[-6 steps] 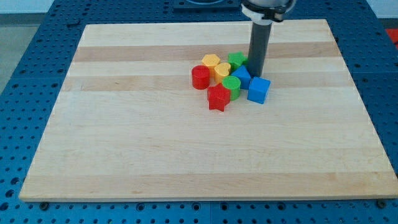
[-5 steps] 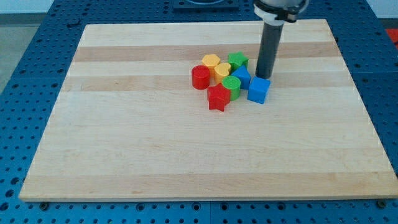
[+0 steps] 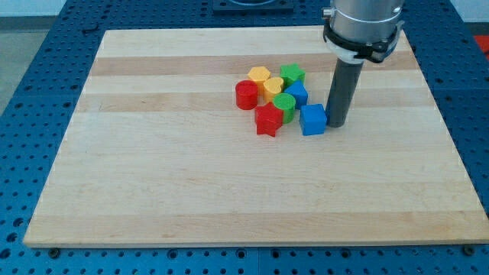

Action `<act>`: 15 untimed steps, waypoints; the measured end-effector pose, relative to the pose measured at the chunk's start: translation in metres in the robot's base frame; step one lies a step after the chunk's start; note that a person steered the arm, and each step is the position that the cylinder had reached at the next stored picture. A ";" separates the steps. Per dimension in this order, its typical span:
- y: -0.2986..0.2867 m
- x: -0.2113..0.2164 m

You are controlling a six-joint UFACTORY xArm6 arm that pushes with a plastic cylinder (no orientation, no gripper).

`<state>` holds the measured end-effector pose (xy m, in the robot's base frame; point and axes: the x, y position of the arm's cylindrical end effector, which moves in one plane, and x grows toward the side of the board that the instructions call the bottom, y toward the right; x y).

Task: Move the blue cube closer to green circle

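Note:
The blue cube (image 3: 312, 120) sits on the wooden board, at the right edge of a tight cluster of blocks. The green circle (image 3: 284, 105) lies just to its upper left, a small gap between them. My tip (image 3: 336, 124) stands right against the cube's right side, touching or nearly touching it. The dark rod rises from there to the arm's metal end at the view's top.
The cluster also holds a second blue block (image 3: 296, 95), a green star (image 3: 292, 74), a yellow hexagon (image 3: 259, 76), a yellow heart-shaped block (image 3: 273, 86), a red cylinder (image 3: 246, 95) and a red star (image 3: 268, 120). The board (image 3: 153, 176) lies on a blue perforated table.
My tip moved from above the cube down and right to its right side. The blue cube slid a little left and down, and turned squarer to the view.

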<state>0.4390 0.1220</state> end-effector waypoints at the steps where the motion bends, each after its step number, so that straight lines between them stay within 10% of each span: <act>1: -0.005 0.003; 15: -0.124 0.038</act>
<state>0.4771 -0.0018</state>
